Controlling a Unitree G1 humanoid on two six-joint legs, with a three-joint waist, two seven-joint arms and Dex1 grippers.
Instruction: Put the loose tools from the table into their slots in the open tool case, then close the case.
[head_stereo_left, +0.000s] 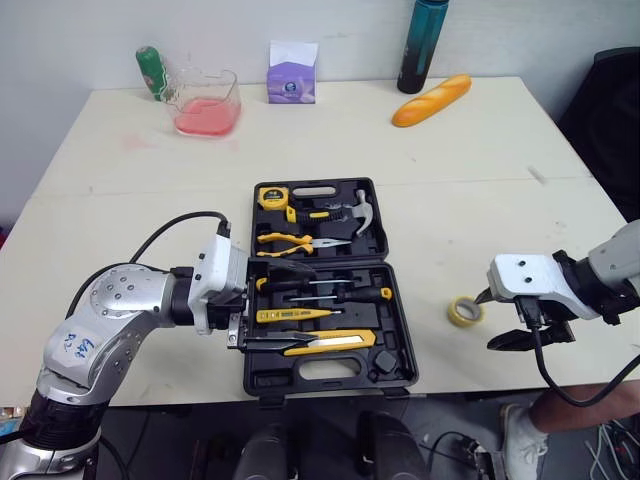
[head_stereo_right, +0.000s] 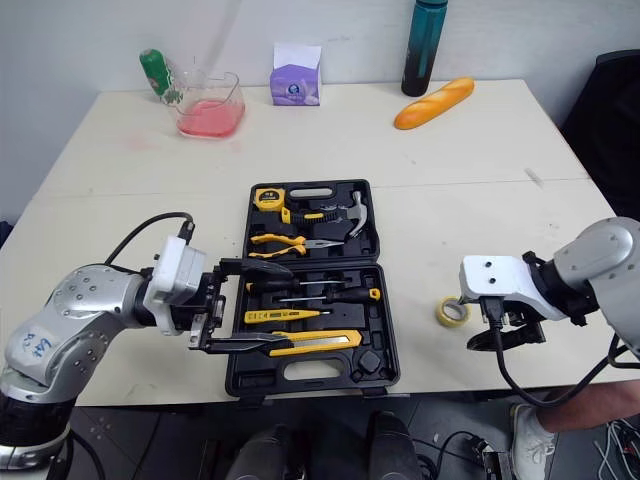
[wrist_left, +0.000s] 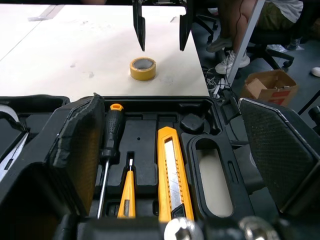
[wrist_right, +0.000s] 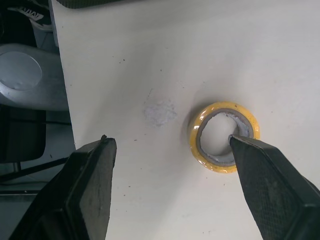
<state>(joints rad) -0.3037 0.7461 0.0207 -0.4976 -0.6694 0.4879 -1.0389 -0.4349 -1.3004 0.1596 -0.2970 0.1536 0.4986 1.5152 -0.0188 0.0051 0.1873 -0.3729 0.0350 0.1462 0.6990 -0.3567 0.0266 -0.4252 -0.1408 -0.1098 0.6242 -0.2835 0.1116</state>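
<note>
Pickup of the yellow tape roll (wrist_left: 142, 74) appears to be the step in hand: it is the 1 loose tool I can see on the table (head_stereo_left: 480, 180), lying just right of the open tool case (head_stereo_left: 405, 340). The right gripper (wrist_right: 169, 142) hovers at it, fingers spread wide, with the roll off-centre under 1 fingertip. The next move probably calls for shifting sideways until both fingers straddle the ring, then lowering and closing. Which recess takes the roll I cannot tell.

The left gripper (head_stereo_right: 285, 305) is also spread apart, its 2 fingers reaching over the case's near half from the left edge.

The far half holds a tape measure (head_stereo_left: 272, 198), pliers (head_stereo_left: 300, 241) and a hammer (head_stereo_left: 362, 212). The near half holds screwdrivers (head_stereo_left: 340, 294) and a yellow utility knife (head_stereo_left: 325, 343).
</note>
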